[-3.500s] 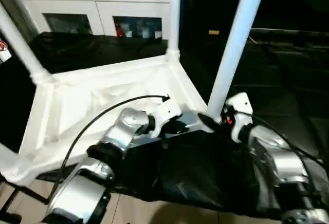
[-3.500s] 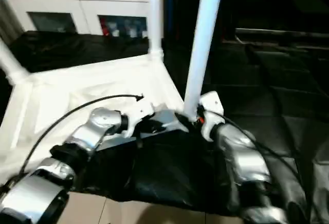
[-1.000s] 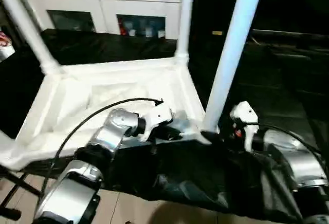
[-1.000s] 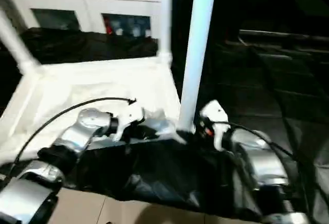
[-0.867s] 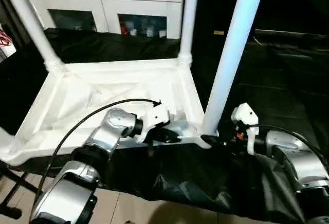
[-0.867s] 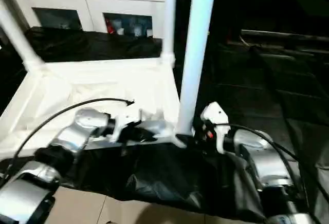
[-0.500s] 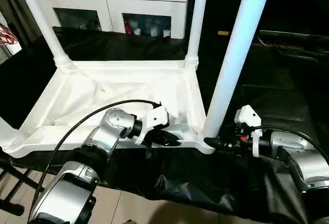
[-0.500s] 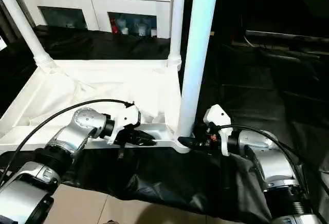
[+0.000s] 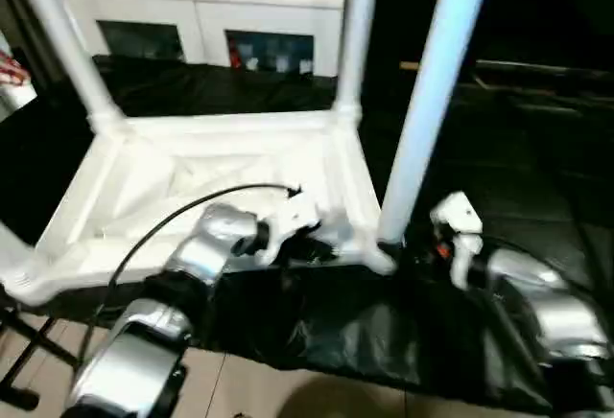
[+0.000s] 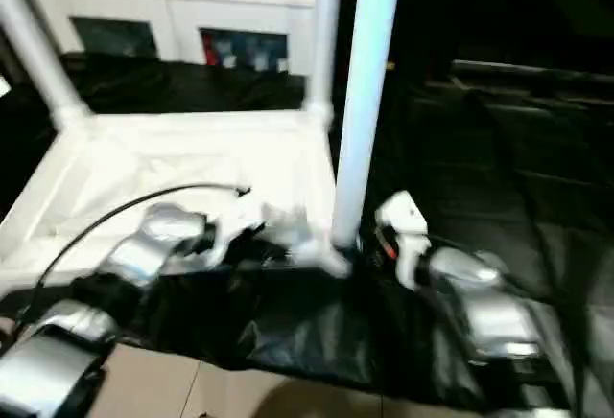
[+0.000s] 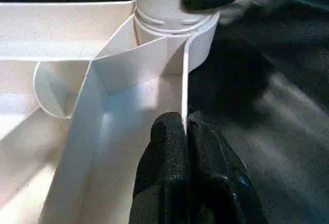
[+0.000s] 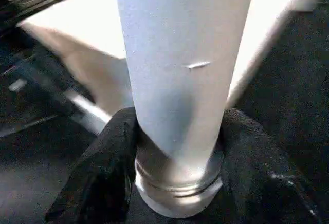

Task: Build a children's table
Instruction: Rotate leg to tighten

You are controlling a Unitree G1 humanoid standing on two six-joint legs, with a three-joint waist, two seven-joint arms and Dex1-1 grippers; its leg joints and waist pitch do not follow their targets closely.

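Four legs rise from the upturned children's table [image 9: 221, 174] lying on the black-covered worktop [image 9: 537, 178]. Right claw [image 12: 177, 147] clamps the base of the near leg [image 9: 422, 111]; left claw [image 11: 185, 131] pinches the rim beside that corner. White cabinet [image 9: 201, 15] stands behind.

Inside the upturned children's table [image 9: 230, 174] the ribbed tray lies open. Upright legs [image 9: 429, 102] block its corners; the white cabinet [image 9: 206, 11] stands behind it.
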